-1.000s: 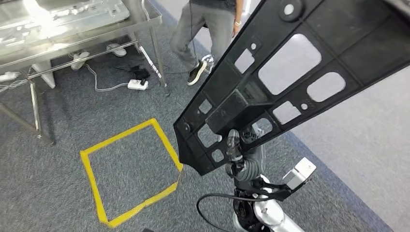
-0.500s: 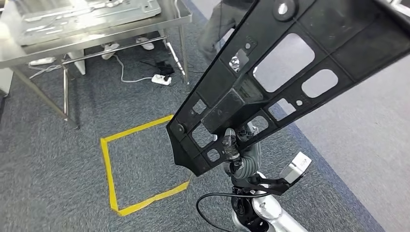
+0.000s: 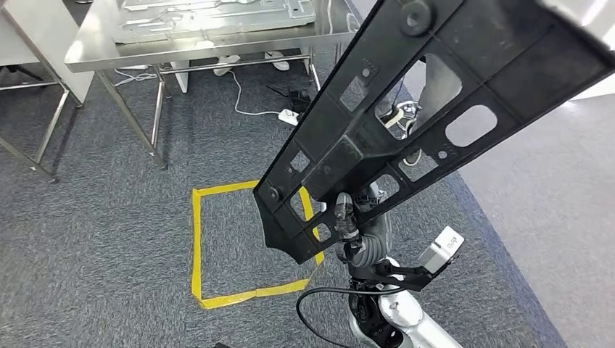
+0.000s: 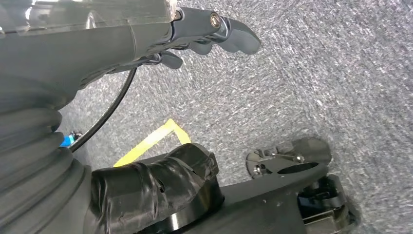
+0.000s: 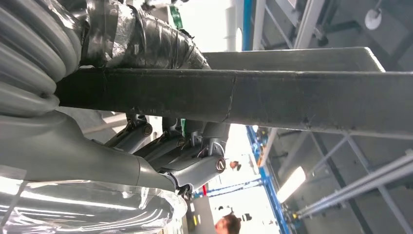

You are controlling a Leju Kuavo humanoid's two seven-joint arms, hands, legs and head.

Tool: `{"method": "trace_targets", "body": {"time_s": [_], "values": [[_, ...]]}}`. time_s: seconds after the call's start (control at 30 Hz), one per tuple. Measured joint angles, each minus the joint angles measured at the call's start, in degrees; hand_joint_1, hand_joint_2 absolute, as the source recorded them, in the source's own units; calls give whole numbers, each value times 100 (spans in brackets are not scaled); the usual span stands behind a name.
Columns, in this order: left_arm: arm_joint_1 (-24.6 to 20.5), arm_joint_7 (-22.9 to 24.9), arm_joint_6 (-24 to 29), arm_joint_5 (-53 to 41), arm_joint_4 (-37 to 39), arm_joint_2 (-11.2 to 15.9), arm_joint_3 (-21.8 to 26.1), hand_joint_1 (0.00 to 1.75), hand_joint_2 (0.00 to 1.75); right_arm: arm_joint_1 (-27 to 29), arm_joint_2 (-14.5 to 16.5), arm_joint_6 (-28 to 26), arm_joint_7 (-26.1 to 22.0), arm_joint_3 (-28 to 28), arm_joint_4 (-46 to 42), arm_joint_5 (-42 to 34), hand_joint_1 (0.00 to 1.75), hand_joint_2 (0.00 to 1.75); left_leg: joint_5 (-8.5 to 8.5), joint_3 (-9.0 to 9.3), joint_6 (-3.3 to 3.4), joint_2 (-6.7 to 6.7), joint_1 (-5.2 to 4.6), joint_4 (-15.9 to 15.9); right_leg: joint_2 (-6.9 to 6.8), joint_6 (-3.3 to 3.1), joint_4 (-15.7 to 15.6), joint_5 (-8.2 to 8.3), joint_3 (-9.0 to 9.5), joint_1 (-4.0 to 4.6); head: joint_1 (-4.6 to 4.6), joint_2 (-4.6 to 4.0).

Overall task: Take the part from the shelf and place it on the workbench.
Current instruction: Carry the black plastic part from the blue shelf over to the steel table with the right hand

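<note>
- Part [image 3: 464,94]: long black moulded panel, ribbed, with several cut-out windows. Held high and tilted in front of the robot, one end low near the arm, the other rising out past the picture's upper right. Judged: carried clear of the floor and legs while the robot heads for the workbench; not yet set down.
- Workbench [image 3: 94,51]: steel table on thin legs, at upper left of the head view, well apart from the part. Grey metal pieces already lie on its top. Judged destination.
- Carpet [image 3: 94,239]: grey, with a yellow tape square [image 3: 196,239] on it, probably a standing mark before the workbench.
- Right hand [image 5: 160,146]: grips the part's edge, thumb on one face and fingers curled against the other; the clamp near the low end lets the arm bear the long panel like a lever.
- Left hand [image 4: 195,34]: holds nothing, fingers slightly bent and apart; hangs over the carpet, out of the carry.
- Power strip [image 3: 290,116]: white, with cable, on the floor beneath the workbench; a trip risk for a walker.
</note>
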Motion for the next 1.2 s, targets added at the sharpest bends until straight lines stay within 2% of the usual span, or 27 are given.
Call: {"method": "trace_targets", "body": {"time_s": [0.03, 0.1, 0.13, 0.17, 0.23, 0.3, 0.33, 0.37, 0.4, 0.43, 0.47, 0.53, 0.6, 0.63, 0.7, 0.73, 0.77, 0.8, 0.83, 0.87, 0.9, 0.93, 0.97, 1.0, 1.07, 1.13, 1.2], "values": [[-7, 22, -5, -18, 0, -2, -1, 0, 175, -11, 1, -14, 22, 1, 17, 39, 175, 175, -5, -22, -37, -63, 8, 9, 51, -21, -67, -21, 36, 8, 1, 0], [-3, 65, -7, -37, 0, 0, -2, 0, 175, -35, 4, -41, 69, 3, 47, 109, 175, 175, -1, -44, -100, -130, 31, 0, -52, -82, -109, -4, 74, 10, 6, -1], [2, 81, -8, -43, 0, 1, -3, 0, 175, -49, 8, -48, 90, 4, 63, 140, 175, 175, -28, -67, -133, -49, 26, 43, -107, -118, -137, 1, 100, 0, -2, -1], [-1, 93, -9, -45, 0, 2, -3, 0, 175, -60, 13, -53, 102, 4, 75, 166, 175, 175, -102, -139, -166, 98, 22, 186, -174, -153, -166, 4, 129, -17, -25, -1], [-22, 102, -11, -50, 0, 1, -4, 0, 175, -66, 21, -84, 126, 4, 102, 202, 175, 175, -362, -451, -234, 448, 29, 769, -318, -204, -192, -16, 173, -19, -69, -1], [-40, 111, -13, -62, 0, 1, -6, 0, 175, -63, 22, -129, 142, 4, 145, 227, 175, 175, -542, -827, -284, 580, 70, 1387, -480, -220, -190, -51, 198, -10, -83, -1], [-40, 120, -14, -68, 0, 1, -7, 0, 175, -62, 22, -146, 146, 5, 170, 238, 175, 175, -498, -903, -299, 605, 87, 1471, -558, -216, -189, -72, 216, -10, -83, -1], [-39, 133, -15, -71, 0, 2, -8, 0, 175, -61, 22, -158, 148, 5, 192, 247, 175, 175, -349, -856, -306, 631, 98, 1325, -633, -204, -189, -96, 244, -11, -83, -1], [-40, 145, -15, -71, 0, 2, -9, 0, 175, -61, 22, -173, 148, 6, 208, 256, 175, 175, -137, -699, -302, 681, 104, 991, -702, -188, -189, -124, 280, -13, -84, -1], [-45, 156, -16, -71, 0, 2, -9, 0, 175, -62, 23, -193, 149, 7, 218, 267, 175, 175, 30, -501, -288, 795, 92, 590, -767, -166, -191, -152, 320, -12, -84, -1], [-55, 164, -17, -72, 0, 2, -10, 0, 175, -64, 23, -215, 151, 7, 226, 277, 175, 175, 145, -330, -262, 890, 68, 254, -825, -136, -193, -181, 353, 0, -82, -1], [-73, 170, -21, -72, 0, 0, -11, 0, 175, -67, 27, -244, 167, 10, 241, 299, 175, 175, 164, -194, -203, 985, 17, -25, -918, -70, -213, -220, 397, 30, -69, -1], [-67, 172, -27, -68, 0, 1, -11, 0, 175, -67, 32, -251, 182, 17, 252, 315, 175, 175, 158, -184, -137, 871, 13, -49, -984, 6, -255, -245, 443, 39, -56, -1], [-59, 173, -32, -66, 0, 1, -11, 0, 175, -66, 34, -248, 175, 20, 255, 308, 175, 175, 163, -158, -107, 820, 25, -82, -934, 41, -240, -279, 459, 33, -46, -1], [-59, 173, -50, -62, 1, -1, -11, 0, 175, -63, 36, -225, 126, 25, 254, 262, 175, 175, 171, -91, -33, 744, 56, -144, -669, 76, 97, -487, 324, 14, -19, -1], [-66, 172, -57, -62, 1, -4, -11, 0, 175, -55, 36, -214, 103, 28, 255, 233, 175, 175, 162, -72, -5, 712, 54, -152, -513, 75, 445, -648, 146, 14, -1, -1], [-74, 172, -64, -62, 1, -9, -12, 0, 175, -38, 34, -207, 86, 30, 255, 211, 175, 175, 149, -61, 23, 679, 48, -150, -418, 71, 845, -802, -81, 21, 9, -1], [-78, 172, -69, -60, 0, -12, -13, 0, 175, -17, 32, -208, 80, 30, 255, 198, 175, 175, 133, -51, 40, 640, 40, -144, -374, 68, 1171, -881, -291, 30, 18, -1], [-76, 173, -72, -56, 0, -15, -13, 0, 175, 4, 31, -210, 79, 32, 256, 189, 175, 175, 116, -38, 48, 599, 32, -137, -359, 62, 1327, -853, -427, 39, 21, -1], [-71, 175, -76, -52, 0, -17, -13, 0, 175, 19, 29, -214, 77, 34, 256, 186, 175, 175, 95, -22, 47, 558, 27, -123, -353, 51, 1265, -709, -459, 45, 22, -1], [-68, 177, -82, -47, 0, -18, -13, 0, 175, 25, 29, -221, 76, 35, 256, 185, 175, 175, 72, -2, 40, 521, 24, -105, -350, 34, 997, -478, -384, 49, 23, -1], [-65, 179, -88, -45, 0, -20, -13, 0, 175, 25, 29, -228, 75, 37, 256, 185, 175, 175, 43, 16, 26, 486, 24, -84, -339, 11, 614, -242, -247, 51, 25, -1], [-67, 179, -96, -44, 0, -22, -13, 0, 175, 24, 30, -235, 75, 38, 256, 185, 175, 175, 13, 22, 4, 456, 13, -52, -318, -9, 256, -82, -105, 60, 26, -1], [-70, 179, -103, -40, 0, -23, -13, 0, 175, 25, 30, -242, 74, 39, 255, 183, 175, 175, -7, 19, -23, 433, 7, -33, -300, -30, 5, 6, 0, 69, 26, -1], [-65, 179, -110, -32, 0, -25, -13, 0, 175, 29, 31, -245, 71, 40, 255, 178, 175, 175, -21, 2, -80, 407, -3, -24, -275, -70, -145, -3, 67, 91, 25, -1], [-54, 178, -112, -25, 1, -23, -13, 0, 175, 32, 34, -244, 70, 40, 254, 174, 175, 175, -45, 2, -137, 418, 0, -13, -280, -128, -175, 7, 90, 65, 26, -1], [-56, 171, -114, -16, 1, -23, -14, 0, 175, 30, 39, -243, 68, 40, 253, 174, 175, 175, -216, -122, -207, 489, 12, 274, -301, -190, -216, 9, 140, 28, -4, -1]]}}
